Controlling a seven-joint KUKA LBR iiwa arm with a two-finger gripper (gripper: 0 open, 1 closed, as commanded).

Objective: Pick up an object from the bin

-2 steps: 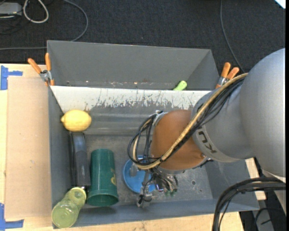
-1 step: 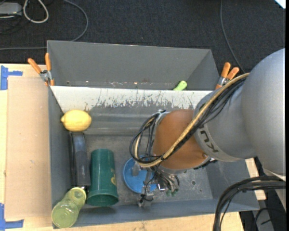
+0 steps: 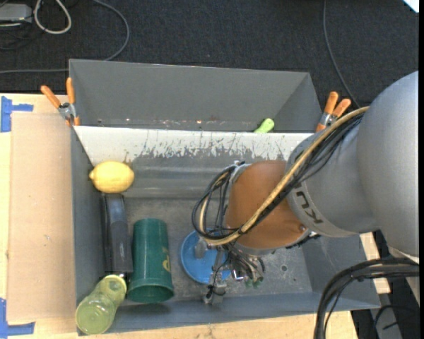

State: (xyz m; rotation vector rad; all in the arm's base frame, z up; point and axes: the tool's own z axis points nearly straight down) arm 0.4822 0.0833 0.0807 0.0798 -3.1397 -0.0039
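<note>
Reaching in from the right, the big grey arm (image 3: 381,168) leans over the grey metal bin (image 3: 191,97). Its orange cover (image 3: 258,207) hangs above the right half of the floor, with black and yellow cables (image 3: 210,207) looped down its left side.

Below that cover, the gripper (image 3: 222,280) is down low near the front wall, a little right of centre. It sits right at the right-hand edge of a blue disc (image 3: 195,258), a flat round thing lying on the bin floor at front centre. The metal parts overlap that edge of the disc, and whether they touch it I can't tell. Open or closed? Can't tell that either: from up here the gripper's tip is a tangle of small metal and shadow, and I can't make out whether it has hold of anything.

Over to the left, a green cup (image 3: 150,260) lies on its side just beside the disc, wider end towards the front wall. Left of the cup, close alongside, a dark flat block (image 3: 116,235) lies front to back. In the front left corner a yellow-green bottle (image 3: 99,308) lies at an angle, its upper end up by the block and the cup. Behind the block, by the left wall, sits a yellow lemon (image 3: 112,177). Up at the far wall, right of centre, a bright green piece (image 3: 263,126) pokes into view.
</note>
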